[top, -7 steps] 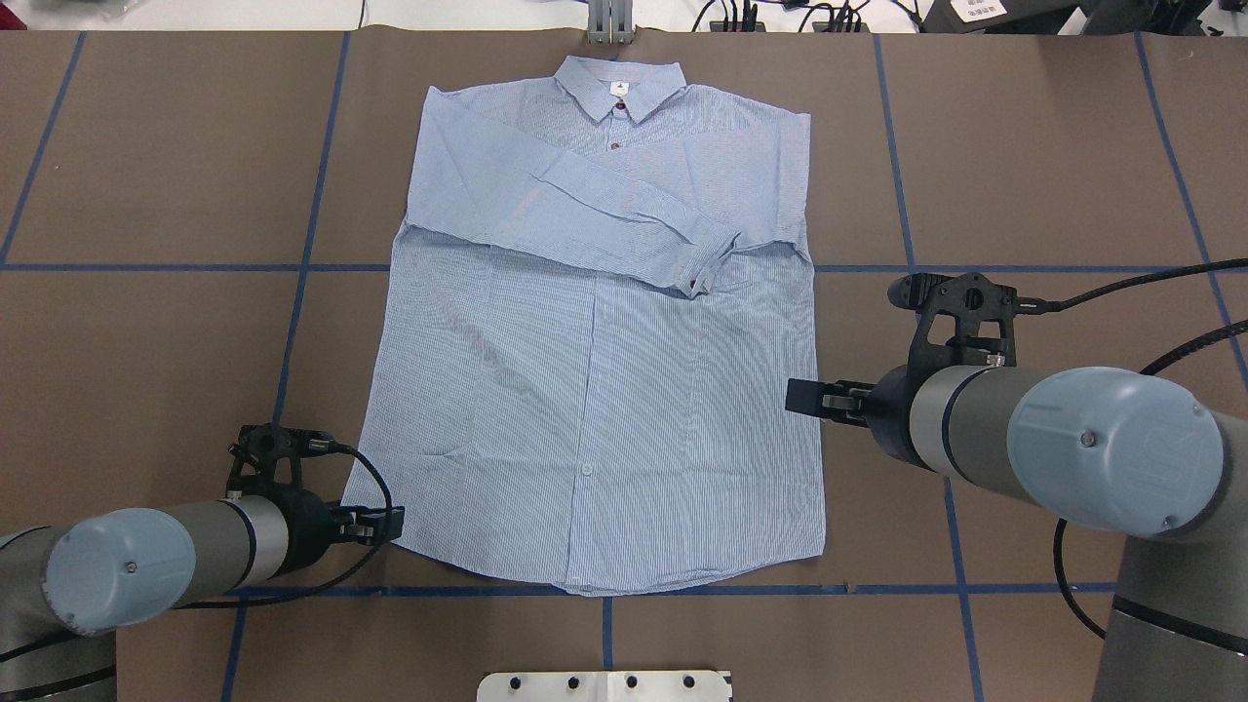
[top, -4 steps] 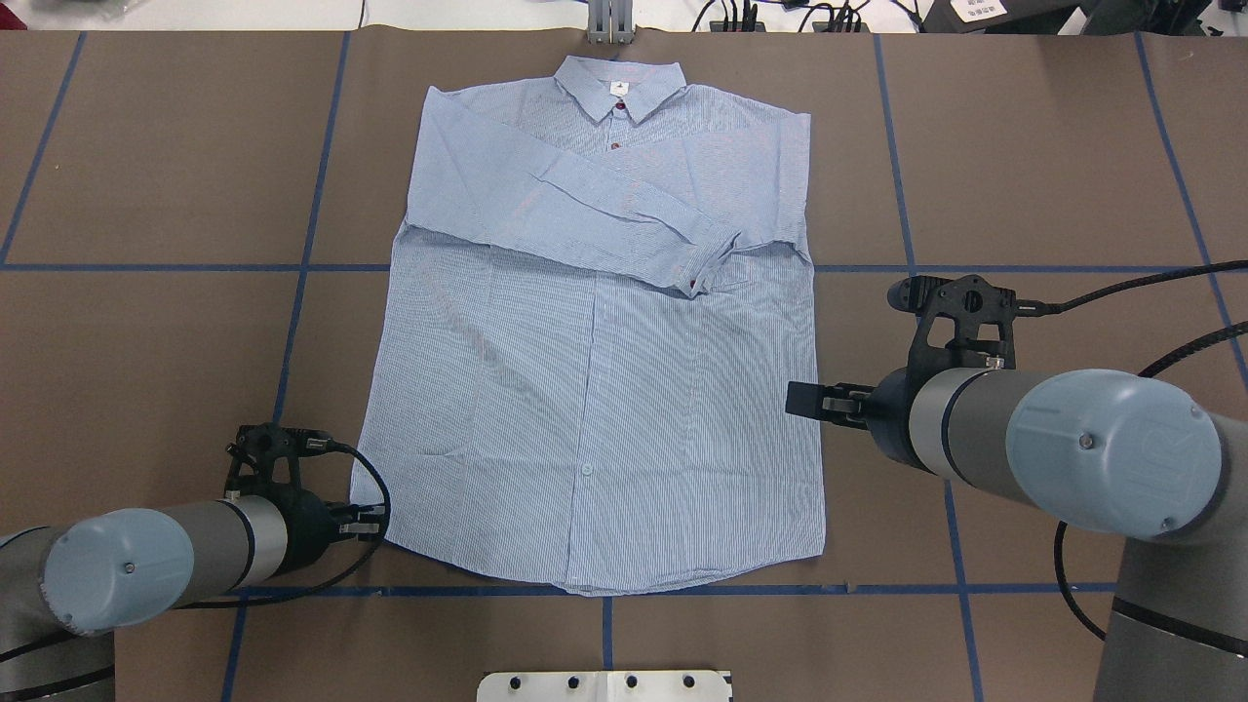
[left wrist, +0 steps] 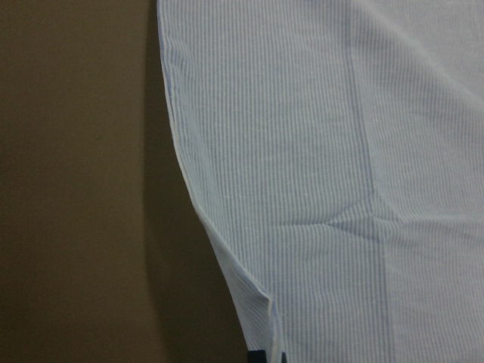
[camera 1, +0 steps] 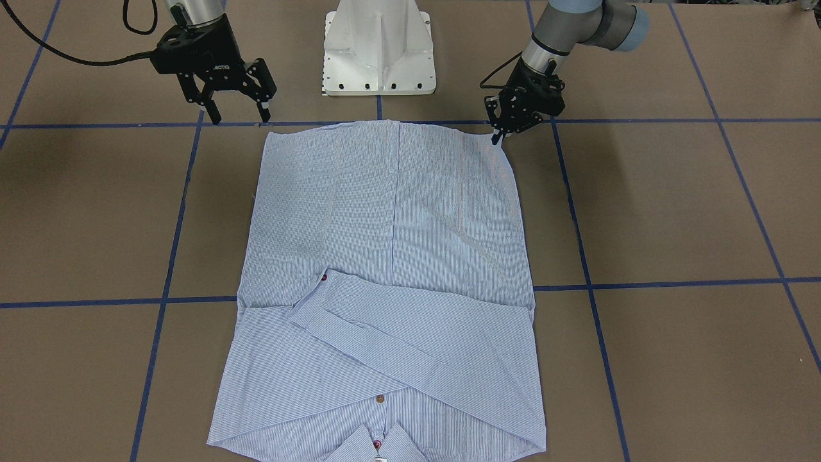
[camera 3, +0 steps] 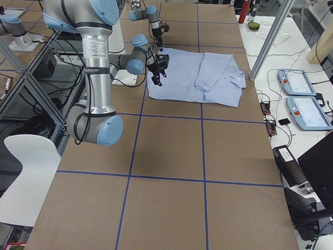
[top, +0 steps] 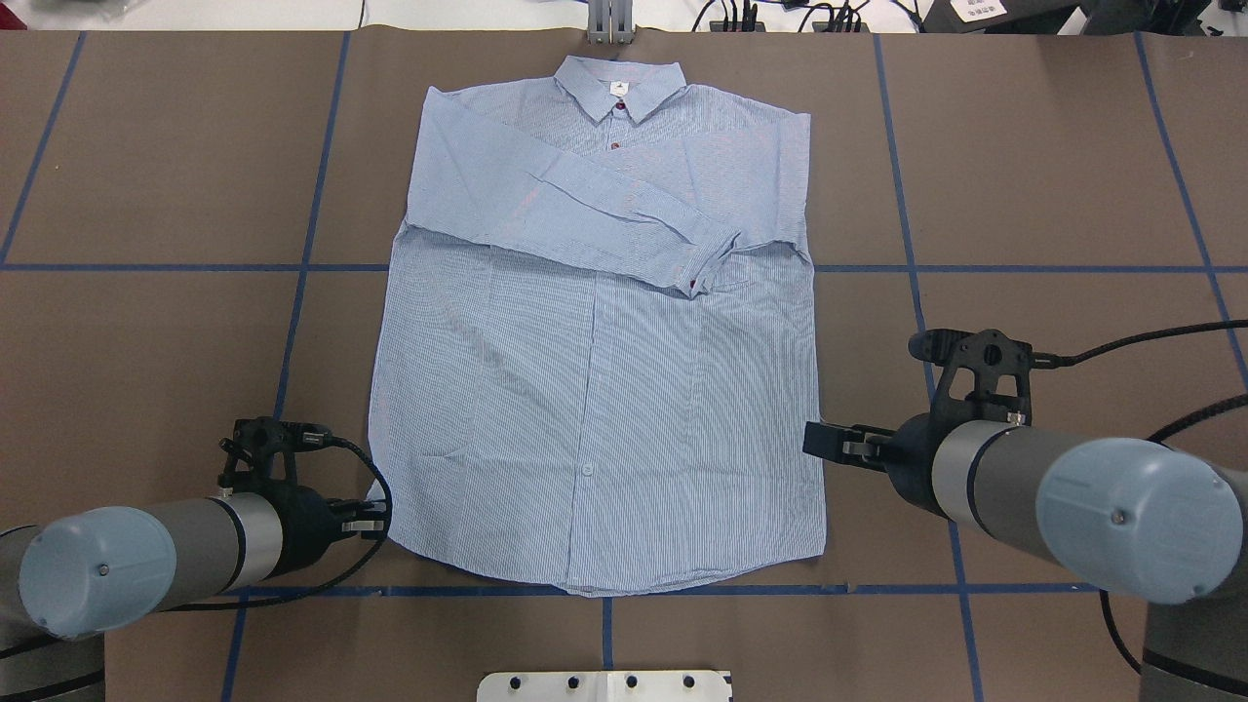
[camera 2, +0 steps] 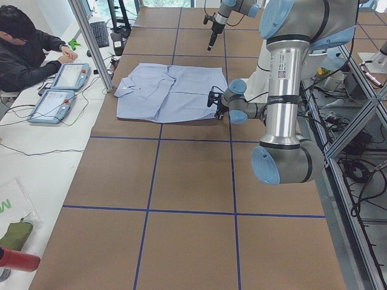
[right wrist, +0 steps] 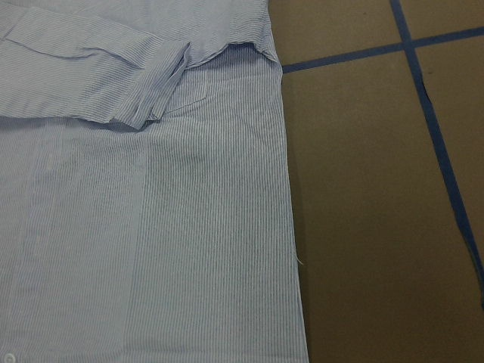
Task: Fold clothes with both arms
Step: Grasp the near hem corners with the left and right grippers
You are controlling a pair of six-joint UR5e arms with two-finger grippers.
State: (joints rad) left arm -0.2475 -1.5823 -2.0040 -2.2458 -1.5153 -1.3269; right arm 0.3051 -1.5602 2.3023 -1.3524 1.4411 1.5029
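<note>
Brown gridded table [top: 146,146] | left gripper [camera 1: 496,135] jaws grasping striped shirt [top: 595,390] hem corner | right gripper [camera 1: 238,115] jaws released, near opposite corner

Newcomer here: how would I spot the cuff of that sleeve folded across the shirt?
On the brown table, find the striped shirt lying flat in the middle. One sleeve crosses its chest slantwise; the cuff is that sleeve's end, by the shirt's edge on the robot's right, marked by a single dark red button.
</note>
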